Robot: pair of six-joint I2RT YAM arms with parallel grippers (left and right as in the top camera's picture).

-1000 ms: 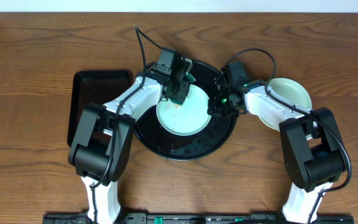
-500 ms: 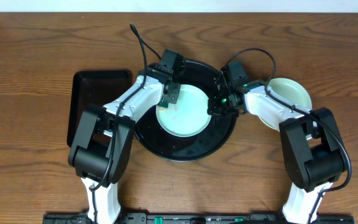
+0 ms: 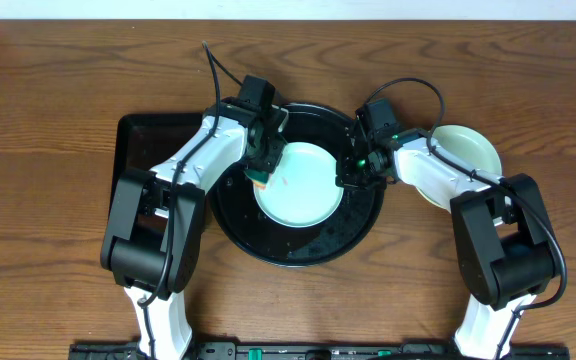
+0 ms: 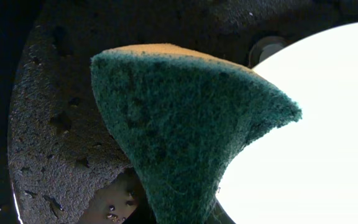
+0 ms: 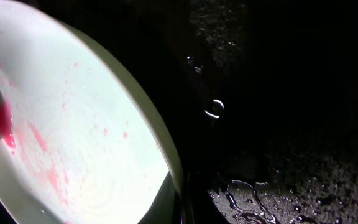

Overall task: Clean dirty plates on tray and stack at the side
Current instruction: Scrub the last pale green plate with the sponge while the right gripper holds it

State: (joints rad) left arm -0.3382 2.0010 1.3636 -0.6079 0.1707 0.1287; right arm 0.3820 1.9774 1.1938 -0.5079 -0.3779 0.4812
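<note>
A pale mint-blue plate [image 3: 303, 190] lies in the round black tray [image 3: 298, 240]. My left gripper [image 3: 260, 165] is shut on a green sponge with an orange back [image 4: 185, 124] and holds it at the plate's left edge. The plate shows bright white in the left wrist view [image 4: 316, 124]. My right gripper [image 3: 348, 172] is shut on the plate's right rim. In the right wrist view the plate [image 5: 73, 143] carries red-pink smears. A pale yellow plate [image 3: 468, 150] lies on the table at the right, partly under my right arm. A second mint-blue plate is not seen.
A smaller rectangular black tray [image 3: 153, 160] lies on the table left of the round tray. The round tray's floor is wet with droplets [image 5: 278, 186]. Both arms reach in over the tray from left and right. The table is brown wood.
My left gripper has carried the sponge from the plate's far side down and left to its left edge. The right gripper has kept its hold on the rim.
</note>
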